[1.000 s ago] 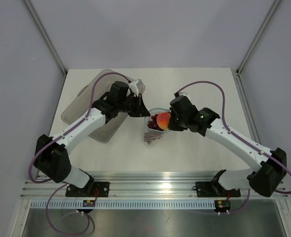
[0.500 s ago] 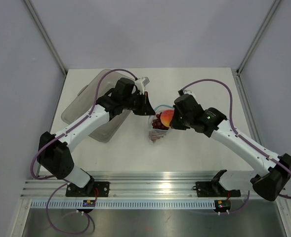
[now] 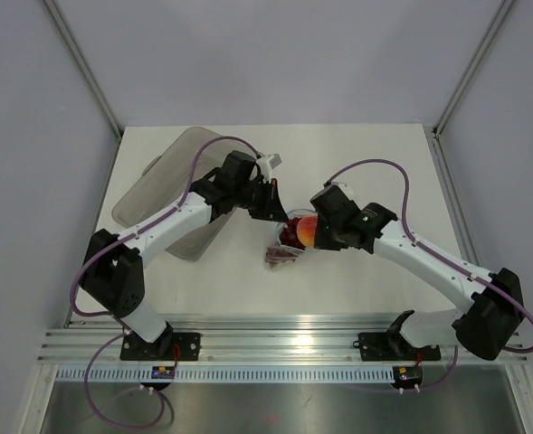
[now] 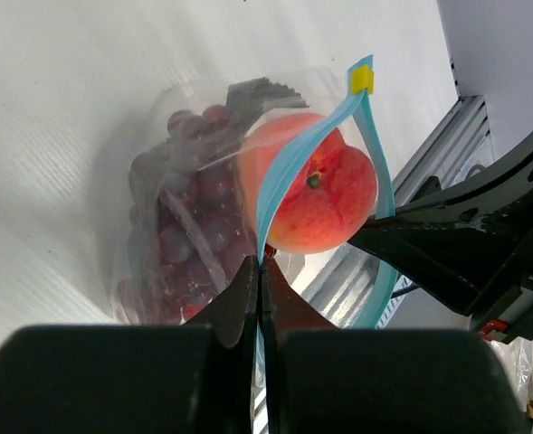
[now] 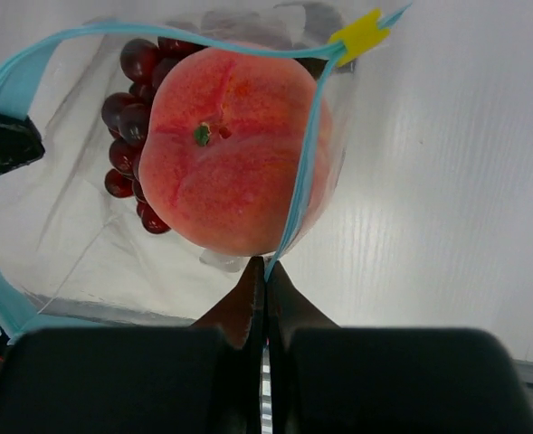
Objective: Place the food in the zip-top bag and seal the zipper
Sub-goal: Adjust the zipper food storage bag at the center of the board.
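While inside bag [image 5: 60, 242], peach [image 5: 234, 158] beyond pincer [image 5: 264, 265]

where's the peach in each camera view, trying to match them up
Top external: peach sits just right of the picture's centre.
Left wrist: peach is right of centre, behind the blue zipper.
Right wrist: peach is in the upper middle, slightly left of centre.
Shared landmark: the dark grapes, on the peach's left in every picture.
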You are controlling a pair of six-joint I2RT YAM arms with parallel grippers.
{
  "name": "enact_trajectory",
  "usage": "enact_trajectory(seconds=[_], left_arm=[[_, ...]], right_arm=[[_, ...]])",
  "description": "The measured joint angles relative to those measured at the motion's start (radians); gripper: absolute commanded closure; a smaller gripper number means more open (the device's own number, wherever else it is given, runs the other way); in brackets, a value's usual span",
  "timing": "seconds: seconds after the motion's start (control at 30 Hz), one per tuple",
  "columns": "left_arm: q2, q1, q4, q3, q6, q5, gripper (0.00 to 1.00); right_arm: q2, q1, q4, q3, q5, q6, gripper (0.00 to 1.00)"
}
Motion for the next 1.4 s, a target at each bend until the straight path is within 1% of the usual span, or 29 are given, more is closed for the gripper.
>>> enact_trajectory(seconds=[0.17, 0.2, 0.27, 0.3, 0.4, 0.47, 0.53, 0.63, 0.67, 0.9, 0.97, 1.13, 1.23, 1.4], left_arm=[[-0.005, -0.003, -0.012, 0.027, 0.005, 0.019, 1.0], [-0.005, -0.003, -0.01, 0.028, 0.004, 0.025, 1.0], [-0.005, -0.003, -0.01, 0.028, 0.003, 0.039, 1.0], [-0.005, -0.003, -0.009, 0.028, 0.003, 0.045, 1.0], [-0.005, -0.003, -0.004, 0.027, -0.004, 0.063, 1.0], [-0.005, -0.003, -0.001, 0.027, -0.01, 0.071, 1.0], [-0.005, -0.003, 0.0, 0.027, -0.013, 0.076, 1.0], [-0.005, -0.003, 0.002, 0.027, -0.016, 0.084, 1.0], [-0.005, -0.003, 0.004, 0.026, -0.018, 0.087, 1.0], [-0.005, -0.003, 0.022, 0.02, -0.026, 0.101, 1.0], [-0.005, -0.003, 0.022, 0.02, -0.027, 0.104, 1.0], [-0.005, -0.003, 0.022, 0.02, -0.027, 0.112, 1.0], [-0.005, -0.003, 0.022, 0.02, -0.027, 0.115, 1.0], [-0.005, -0.004, 0.022, 0.02, -0.027, 0.117, 1.0]], right_arm=[[-0.058, 0.0, -0.015, 0.014, 0.007, 0.001, 0.99], [-0.065, 0.0, -0.02, 0.019, 0.01, 0.001, 0.93], [-0.075, 0.0, -0.024, 0.024, 0.019, 0.006, 0.89], [-0.076, 0.0, -0.026, 0.026, 0.024, 0.007, 0.85], [-0.077, 0.0, -0.032, 0.026, 0.03, 0.011, 0.8], [-0.077, 0.0, -0.033, 0.026, 0.032, 0.016, 0.73], [-0.077, 0.0, -0.037, 0.026, 0.034, 0.02, 0.74], [-0.077, 0.0, -0.043, 0.026, 0.034, 0.025, 0.8], [-0.077, 0.0, -0.044, 0.026, 0.034, 0.027, 0.81], [-0.077, 0.0, -0.044, 0.017, 0.038, 0.043, 0.8], [-0.077, 0.0, -0.045, 0.008, 0.051, 0.05, 0.8], [-0.083, 0.0, -0.048, -0.009, 0.081, 0.067, 0.65], [-0.098, -0.003, -0.049, -0.02, 0.087, 0.071, 0.63], [-0.126, -0.021, -0.049, -0.041, 0.097, 0.072, 0.63]])
